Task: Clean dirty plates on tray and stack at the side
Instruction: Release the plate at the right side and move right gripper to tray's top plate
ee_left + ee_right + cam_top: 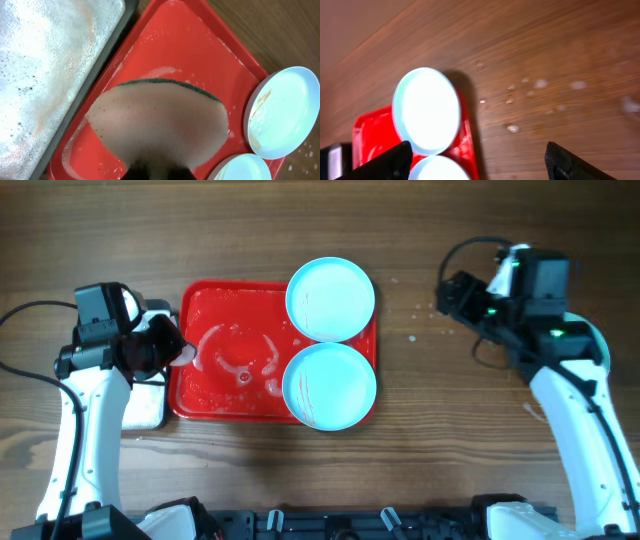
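Observation:
The red tray lies mid-table, wet with soapy smears. Two pale blue plates rest on its right part: the far plate overhangs the tray's far rim, and the near plate, with faint reddish streaks, sits just in front of it. My left gripper hangs at the tray's left edge, shut on a foamy sponge with a green scrub side. My right gripper is over bare table to the right of the far plate, open and holding nothing. In the right wrist view, the far plate sits by the left fingertip.
A black-rimmed metal pan full of suds sits left of the tray, partly under my left arm. Foam flecks and water drops dot the wood right of the tray. Cables trail behind both arms.

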Controlling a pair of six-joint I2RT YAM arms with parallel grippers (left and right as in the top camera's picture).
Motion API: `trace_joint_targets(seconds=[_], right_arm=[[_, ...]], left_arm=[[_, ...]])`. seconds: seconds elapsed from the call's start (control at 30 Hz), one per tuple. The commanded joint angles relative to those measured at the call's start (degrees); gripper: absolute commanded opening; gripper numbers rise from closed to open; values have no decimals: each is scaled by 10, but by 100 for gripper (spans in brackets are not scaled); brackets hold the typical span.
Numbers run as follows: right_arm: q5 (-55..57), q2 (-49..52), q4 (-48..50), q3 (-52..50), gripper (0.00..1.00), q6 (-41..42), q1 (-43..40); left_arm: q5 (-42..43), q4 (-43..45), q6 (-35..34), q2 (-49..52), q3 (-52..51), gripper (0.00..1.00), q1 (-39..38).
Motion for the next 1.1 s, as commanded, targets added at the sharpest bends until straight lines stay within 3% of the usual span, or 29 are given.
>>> trace_joint_targets(seconds=[0.0,0.63,0.87,1.07], right_arm=[[30,2,13,3,84,37,43],[30,53,12,2,84,32,61],[30,54,31,2,79,34,65],[35,58,54,3,79,52,114]], left_arm=[[-3,3,-2,5,5,4,-2],[-4,-7,-1,4,5,4,-2],[-4,3,-2,4,5,4,-2],[-4,3,-2,4,5,4,-2]])
